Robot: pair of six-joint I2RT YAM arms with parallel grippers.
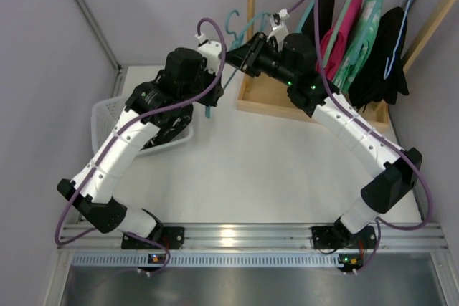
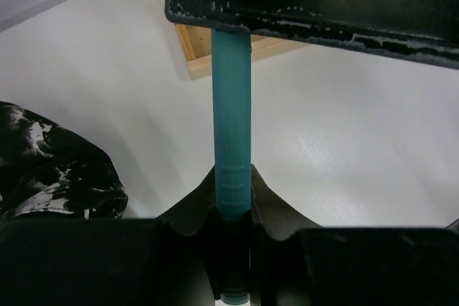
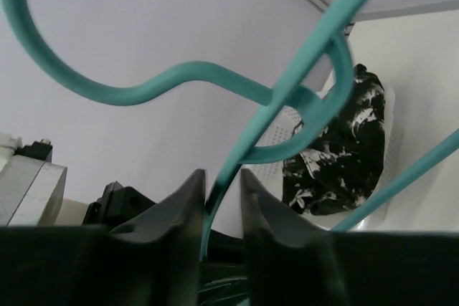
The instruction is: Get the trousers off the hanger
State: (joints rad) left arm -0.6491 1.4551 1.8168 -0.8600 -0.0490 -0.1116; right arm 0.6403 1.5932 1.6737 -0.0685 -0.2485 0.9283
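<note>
The teal hanger (image 1: pixel 233 23) is bare and held in the air at the back centre. My left gripper (image 2: pixel 232 198) is shut on its straight bar (image 2: pixel 231 105). My right gripper (image 3: pixel 222 177) stands at the hanger's sloping arm (image 3: pixel 287 87) just below the hook (image 3: pixel 86 84). Its jaws are narrowly apart, with a gap beside the arm. The black-and-white trousers (image 3: pixel 337 155) lie bunched in the white basket (image 1: pixel 107 112) at the left. They also show in the left wrist view (image 2: pixel 50 170). In the top view my left arm hides most of them.
A wooden rack (image 1: pixel 251 5) with a wooden base tray (image 1: pixel 272 94) stands at the back right. On it teal hangers carry a black garment (image 1: pixel 323 8), a pink one (image 1: pixel 344 34), a green one (image 1: pixel 369 26) and another black one (image 1: pixel 391 55). Walls close the back and sides.
</note>
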